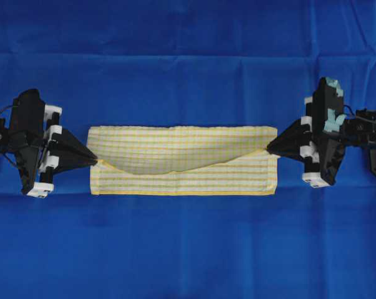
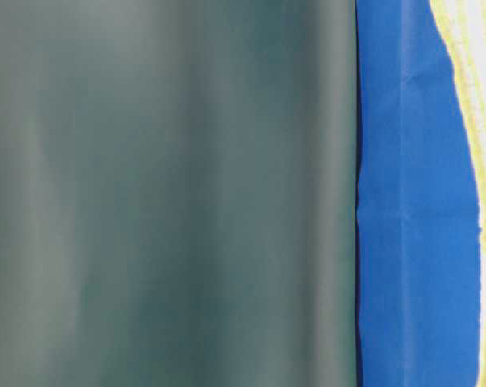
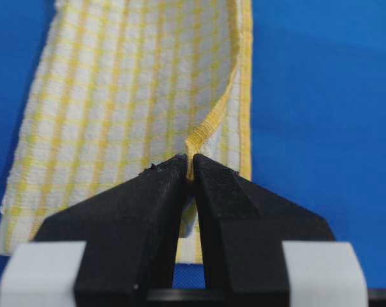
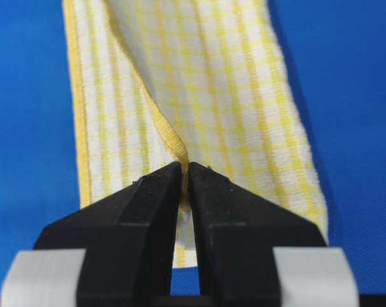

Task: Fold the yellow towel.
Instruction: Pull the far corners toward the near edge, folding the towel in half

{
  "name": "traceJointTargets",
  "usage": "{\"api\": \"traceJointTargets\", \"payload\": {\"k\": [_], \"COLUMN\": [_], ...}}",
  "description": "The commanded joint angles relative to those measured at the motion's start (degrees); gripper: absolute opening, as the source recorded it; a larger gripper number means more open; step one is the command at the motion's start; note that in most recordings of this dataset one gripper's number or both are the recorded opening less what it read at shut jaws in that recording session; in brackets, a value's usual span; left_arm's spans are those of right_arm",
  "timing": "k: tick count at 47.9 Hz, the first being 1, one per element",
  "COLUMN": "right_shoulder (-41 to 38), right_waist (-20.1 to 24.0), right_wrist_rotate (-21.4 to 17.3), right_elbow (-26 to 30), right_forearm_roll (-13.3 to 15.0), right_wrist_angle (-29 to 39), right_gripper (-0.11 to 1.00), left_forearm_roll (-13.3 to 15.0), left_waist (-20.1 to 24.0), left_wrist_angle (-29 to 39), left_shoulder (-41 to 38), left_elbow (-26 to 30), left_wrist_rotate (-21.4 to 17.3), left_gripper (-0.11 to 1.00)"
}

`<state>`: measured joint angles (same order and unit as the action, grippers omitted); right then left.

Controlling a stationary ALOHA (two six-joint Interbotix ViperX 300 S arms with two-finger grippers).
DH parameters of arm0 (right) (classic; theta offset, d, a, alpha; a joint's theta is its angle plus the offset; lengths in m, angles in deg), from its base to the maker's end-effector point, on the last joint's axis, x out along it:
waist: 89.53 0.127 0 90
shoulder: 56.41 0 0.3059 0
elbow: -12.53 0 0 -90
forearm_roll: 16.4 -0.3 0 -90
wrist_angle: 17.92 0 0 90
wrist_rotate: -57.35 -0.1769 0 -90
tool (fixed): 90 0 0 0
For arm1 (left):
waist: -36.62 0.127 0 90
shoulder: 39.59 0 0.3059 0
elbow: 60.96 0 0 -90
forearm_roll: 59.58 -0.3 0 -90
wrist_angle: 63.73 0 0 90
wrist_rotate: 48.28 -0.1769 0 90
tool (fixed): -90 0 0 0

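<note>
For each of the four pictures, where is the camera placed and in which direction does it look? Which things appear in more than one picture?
Overhead exterior: above, looking straight down on the yellow towel on the blue cloth, left gripper and right gripper at its ends.
Table-level exterior: low; a blurred grey-green surface fills most, no robot part.
Left wrist: behind the left gripper, facing along the towel.
Right wrist: behind the right gripper, likewise.
Shared: towel and blue cloth in all views; both wrist views show shut jaws pinching a yellow hem.

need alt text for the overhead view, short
A yellow towel lies half folded on a blue cloth, its upper layer sagging in the middle. The left tool and right tool each pinch one end of that layer's edge.
</note>
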<state>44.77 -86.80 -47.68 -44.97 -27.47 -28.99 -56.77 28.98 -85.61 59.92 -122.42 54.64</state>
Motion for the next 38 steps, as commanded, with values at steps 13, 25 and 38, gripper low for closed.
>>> {"api": "traceJointTargets", "payload": {"k": [13,25,38], "right_shoulder": [-0.7,-0.9,-1.4], "right_waist": [1.7,3.3,4.6], "right_wrist_rotate": [-0.1,0.0,-0.1], "right_elbow": [0.8,0.9,1.2], "right_forearm_roll": [-0.5,-0.5,-0.5], "right_wrist_angle": [0.0,1.1,1.1], "right_gripper": [0.07,0.07,0.37], "left_forearm_roll": [0.2,0.2,0.2], "left_waist": [-0.6,-0.4,-0.4], "left_wrist_angle": [0.2,2.0,2.1], "left_shoulder": [-1.1,-2.3,-2.9], "left_elbow": [1.4,2.7,3.3], "left_wrist_rotate": [0.0,0.0,0.0], "left_gripper": [0.04,0.04,0.07]}}
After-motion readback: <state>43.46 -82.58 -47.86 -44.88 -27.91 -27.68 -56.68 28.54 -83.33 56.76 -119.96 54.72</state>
